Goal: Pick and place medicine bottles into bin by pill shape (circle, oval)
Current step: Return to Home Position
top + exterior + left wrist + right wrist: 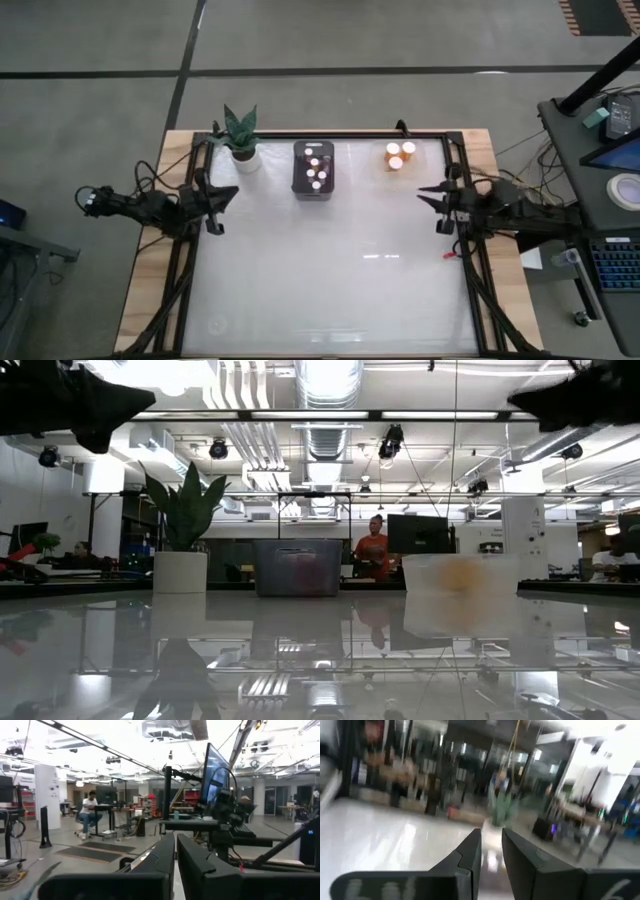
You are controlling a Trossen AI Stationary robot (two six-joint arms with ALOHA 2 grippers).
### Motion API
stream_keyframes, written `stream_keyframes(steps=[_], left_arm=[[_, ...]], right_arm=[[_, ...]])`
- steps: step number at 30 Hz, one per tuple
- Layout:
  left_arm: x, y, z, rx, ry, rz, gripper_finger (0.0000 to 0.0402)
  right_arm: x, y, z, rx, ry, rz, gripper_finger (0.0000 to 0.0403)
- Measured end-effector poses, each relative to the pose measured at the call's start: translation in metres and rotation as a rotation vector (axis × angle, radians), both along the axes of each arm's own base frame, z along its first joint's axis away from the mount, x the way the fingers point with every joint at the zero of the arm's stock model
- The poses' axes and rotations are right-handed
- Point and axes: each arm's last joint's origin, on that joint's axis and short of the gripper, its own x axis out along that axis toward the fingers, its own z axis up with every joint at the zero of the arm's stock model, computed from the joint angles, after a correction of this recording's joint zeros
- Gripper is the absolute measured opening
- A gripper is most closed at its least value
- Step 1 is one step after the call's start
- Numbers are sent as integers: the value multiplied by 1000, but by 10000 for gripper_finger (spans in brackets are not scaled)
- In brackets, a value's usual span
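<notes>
left hand (228, 196): at worktop (330, 290) edge, fingers almost touching, empty | right hand (428, 196): opposite, facing it, narrow gap, empty | white-capped bottles (316, 172): in black bin (315, 195), between hands, nearer left | orange bottles (400, 156): in clear tub (412, 166) near right hand | plant pot (243, 158): close by left hand

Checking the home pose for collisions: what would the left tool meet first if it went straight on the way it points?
The left tool would likely meet the right tool first, facing it across the table; depth is unclear.
</notes>
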Motion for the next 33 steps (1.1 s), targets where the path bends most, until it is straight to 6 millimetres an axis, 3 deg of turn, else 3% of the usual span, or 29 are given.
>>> stream_keyframes(steps=[10, 15, 19, 23, 33], left_arm=[[1, 0, -13, -17, 53, 4, 4], [3, -1, -21, -47, 67, -13, 4], [6, -2, -26, -50, 121, -46, 4], [8, -3, -30, -38, 162, -47, 4], [9, -2, -30, -37, 170, -17, 4]], right_arm=[[7, 0, -18, -10, 68, 16, 68], [10, 1, -23, -33, 10, 51, 68], [17, 0, -44, -40, -17, 45, 68], [18, -1, -47, -22, 2, 39, 68], [19, -1, -50, 236, 10, 73, 68]])
